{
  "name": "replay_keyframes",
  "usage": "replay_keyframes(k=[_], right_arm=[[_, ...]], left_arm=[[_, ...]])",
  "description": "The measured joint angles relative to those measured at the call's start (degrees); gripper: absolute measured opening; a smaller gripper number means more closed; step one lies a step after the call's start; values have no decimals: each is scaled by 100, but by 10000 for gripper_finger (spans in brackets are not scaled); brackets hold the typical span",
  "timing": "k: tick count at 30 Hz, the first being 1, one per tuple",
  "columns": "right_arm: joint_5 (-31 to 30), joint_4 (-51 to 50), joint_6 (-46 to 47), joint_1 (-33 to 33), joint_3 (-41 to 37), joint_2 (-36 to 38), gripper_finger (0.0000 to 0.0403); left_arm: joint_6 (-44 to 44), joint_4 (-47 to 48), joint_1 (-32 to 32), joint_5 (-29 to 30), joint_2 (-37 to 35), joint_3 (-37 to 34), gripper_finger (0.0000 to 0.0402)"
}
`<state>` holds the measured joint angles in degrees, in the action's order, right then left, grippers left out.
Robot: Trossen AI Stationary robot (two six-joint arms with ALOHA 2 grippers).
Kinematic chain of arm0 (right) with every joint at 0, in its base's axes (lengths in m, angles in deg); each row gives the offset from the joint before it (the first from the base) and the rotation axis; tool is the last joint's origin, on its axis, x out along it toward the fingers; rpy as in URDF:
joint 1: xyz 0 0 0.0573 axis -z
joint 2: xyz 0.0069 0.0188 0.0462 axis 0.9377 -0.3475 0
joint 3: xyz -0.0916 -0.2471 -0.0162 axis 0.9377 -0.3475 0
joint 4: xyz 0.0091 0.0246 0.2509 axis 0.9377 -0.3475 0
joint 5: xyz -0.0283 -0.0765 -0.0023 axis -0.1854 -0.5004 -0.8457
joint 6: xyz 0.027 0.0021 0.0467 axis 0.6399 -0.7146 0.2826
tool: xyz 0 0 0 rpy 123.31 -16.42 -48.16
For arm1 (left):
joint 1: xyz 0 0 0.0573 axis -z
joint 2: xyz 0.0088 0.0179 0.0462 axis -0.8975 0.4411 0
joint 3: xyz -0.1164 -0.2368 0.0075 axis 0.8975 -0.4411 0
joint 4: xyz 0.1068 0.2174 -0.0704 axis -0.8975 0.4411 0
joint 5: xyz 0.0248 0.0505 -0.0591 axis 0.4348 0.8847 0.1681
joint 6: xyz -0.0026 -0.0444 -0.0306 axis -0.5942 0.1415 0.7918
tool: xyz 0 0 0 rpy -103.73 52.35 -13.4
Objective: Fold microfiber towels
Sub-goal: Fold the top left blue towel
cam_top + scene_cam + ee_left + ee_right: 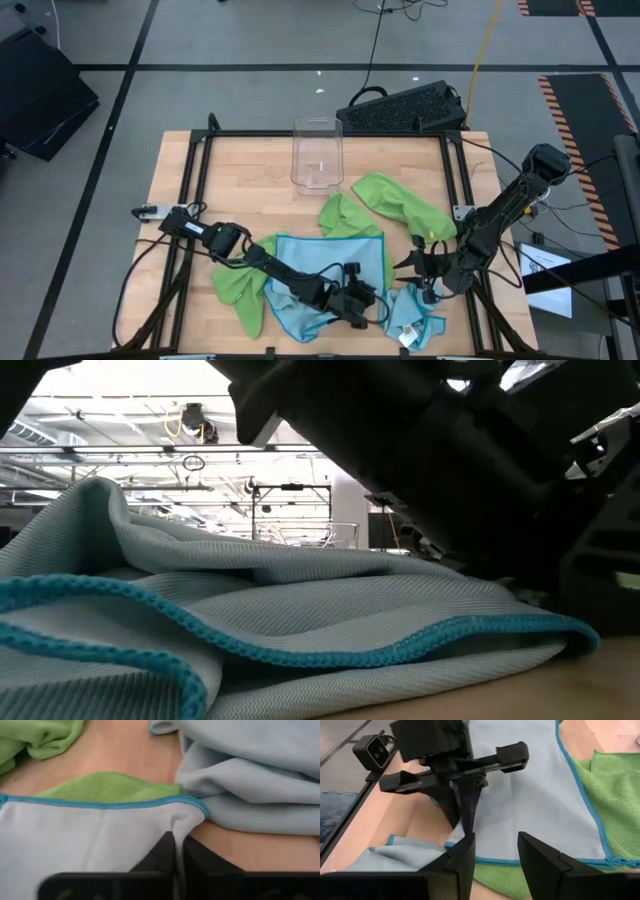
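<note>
While the left gripper (465, 822) is pinched on the blue towel's (330, 262) near corner, the thin grip may slip; the right gripper (495, 855) hovers apart nearby.

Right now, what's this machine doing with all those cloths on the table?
It is folding towels. The left hand has pinched shut on a corner of the light blue towel spread out near the front of the table, which lies partly over a green towel. The right hand hangs open just beside it, holding nothing. More green towels lie crumpled behind, and a clear bin stands at the back.
</note>
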<state>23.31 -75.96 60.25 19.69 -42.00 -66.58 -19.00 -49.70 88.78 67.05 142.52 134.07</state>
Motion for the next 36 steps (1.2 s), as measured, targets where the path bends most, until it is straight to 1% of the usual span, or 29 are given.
replay_keyframes(k=[1, 5, 9, 11, 14, 18, 21, 23, 25, 28, 32, 34, 36], right_arm=[[0, 6, -24, 0, 0, -4, 141], [19, 173, -261, -2, -2, -230, 141], [46, 880, -793, -7, -2, -784, 146], [156, 1382, -1202, -4, 1, -1116, 155], [285, 1957, -1752, -3, 0, -1545, 176], [474, 2150, -2053, -2, 0, -1842, 207], [382, 2181, -2214, 9, 2, -2005, 219], [74, 2372, -2394, 19, -2, -2132, 219], [-59, 2673, -2602, 53, 0, -2241, 210], [-117, 2905, -2787, 73, 2, -2363, 178], [-113, 2900, -2739, 80, 0, -2378, 109], [-109, 2891, -2675, 79, 0, -2377, 70], [-104, 2894, -2657, 79, 0, -2376, 33]], left_arm=[[35, 8, -2, 0, -23, -3, 12], [152, -9, -2, -1, -148, -9, 18], [406, -26, -2, -9, -330, -6, 9], [561, 15, -12, -37, -418, -6, 7], [787, 132, -23, -173, -537, -6, 16], [892, 243, -23, -303, -602, -5, 11], [897, 213, -20, -495, -656, -4, 7], [861, 227, -17, -508, -696, -4, 14], [850, 228, -17, -546, -697, -4, 19], [834, 269, -20, -552, -697, -4, 14], [806, 267, -17, -550, -697, -2, 7], [804, 268, -15, -550, -697, -2, 17], [780, 264, -1, -496, -697, -2, 39]])
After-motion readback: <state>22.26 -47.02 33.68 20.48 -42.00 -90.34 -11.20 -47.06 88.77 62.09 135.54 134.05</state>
